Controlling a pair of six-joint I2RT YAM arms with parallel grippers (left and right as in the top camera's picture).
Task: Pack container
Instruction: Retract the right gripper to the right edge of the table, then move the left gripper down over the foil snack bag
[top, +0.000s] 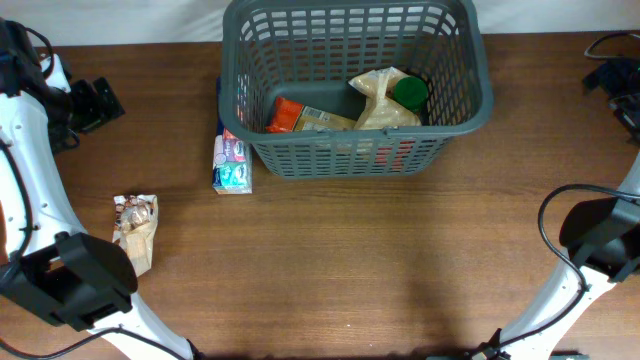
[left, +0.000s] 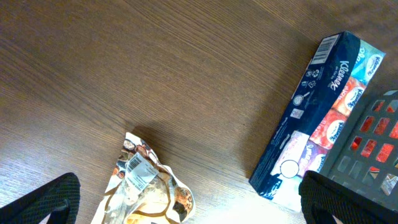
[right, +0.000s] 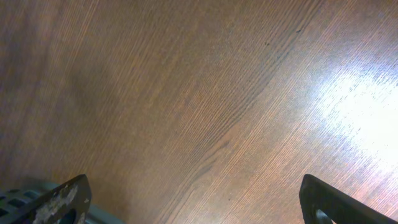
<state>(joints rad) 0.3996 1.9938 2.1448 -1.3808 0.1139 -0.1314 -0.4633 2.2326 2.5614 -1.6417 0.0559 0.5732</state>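
Observation:
The container (top: 355, 150), a dark grey lattice basket, stands at the back centre of the table. It holds an orange packet (top: 285, 115), a tan bag (top: 385, 100) and a green-lidded item (top: 410, 92). A blue tissue box (top: 232, 160) lies against its left wall, and a crinkled snack packet (top: 135, 228) lies further left. In the left wrist view my left gripper (left: 186, 211) is open above the snack packet (left: 149, 186), with the tissue box (left: 317, 106) and the container (left: 373, 143) to the right. Over bare wood, my right gripper (right: 199, 208) is open and holds nothing.
The left arm (top: 65, 280) hangs over the table's front left, the right arm (top: 600, 235) over the front right. The left gripper hangs at the back left and cables (top: 615, 75) at the back right. A sliver of grey lattice (right: 15, 198) shows beside the right gripper's left finger.

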